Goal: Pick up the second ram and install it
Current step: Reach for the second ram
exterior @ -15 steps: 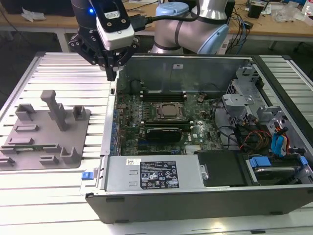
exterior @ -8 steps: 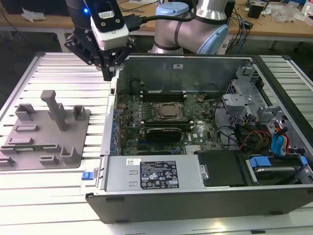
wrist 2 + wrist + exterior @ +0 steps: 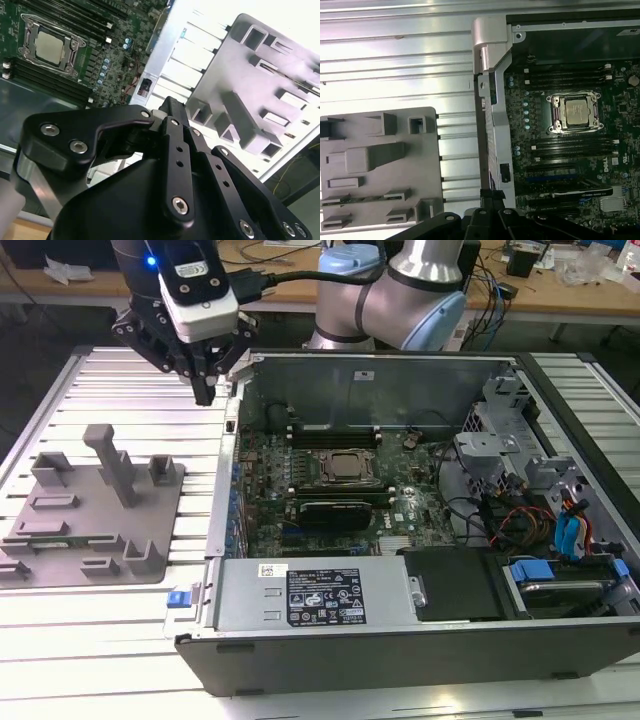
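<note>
The black two-fingered gripper is hanging empty with its fingers pressed together over the ribbed metal table, just beside the open grey computer case. The long green circuit-board second ram is lying well apart in the grey plastic holder tray. Its slots are probably steadying it for a grasp. Its long axis is running from the exterior view's left to its right.

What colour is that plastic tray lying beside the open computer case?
The tray is plain grey all over; the exterior view shows it best.
</note>
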Robot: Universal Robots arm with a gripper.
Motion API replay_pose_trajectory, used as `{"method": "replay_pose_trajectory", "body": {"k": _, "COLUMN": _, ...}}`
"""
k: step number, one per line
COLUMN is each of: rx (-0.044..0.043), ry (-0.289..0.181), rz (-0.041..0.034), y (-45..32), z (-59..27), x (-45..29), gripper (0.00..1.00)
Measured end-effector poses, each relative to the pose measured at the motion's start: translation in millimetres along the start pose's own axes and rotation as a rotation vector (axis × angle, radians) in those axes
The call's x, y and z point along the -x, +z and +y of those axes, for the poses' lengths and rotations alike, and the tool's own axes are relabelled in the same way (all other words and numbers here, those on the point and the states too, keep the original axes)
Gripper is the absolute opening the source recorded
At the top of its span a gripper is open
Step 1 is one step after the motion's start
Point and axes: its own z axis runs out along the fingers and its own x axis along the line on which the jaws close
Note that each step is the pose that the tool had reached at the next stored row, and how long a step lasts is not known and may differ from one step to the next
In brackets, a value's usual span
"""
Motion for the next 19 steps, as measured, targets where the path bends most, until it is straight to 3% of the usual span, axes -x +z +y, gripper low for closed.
{"method": "replay_pose_trajectory", "body": {"k": 19, "rx": 0.0, "ry": 0.0, "rz": 0.0, "y": -0.7, "z": -2.1, "x": -27.9, "gripper": 0.08}}
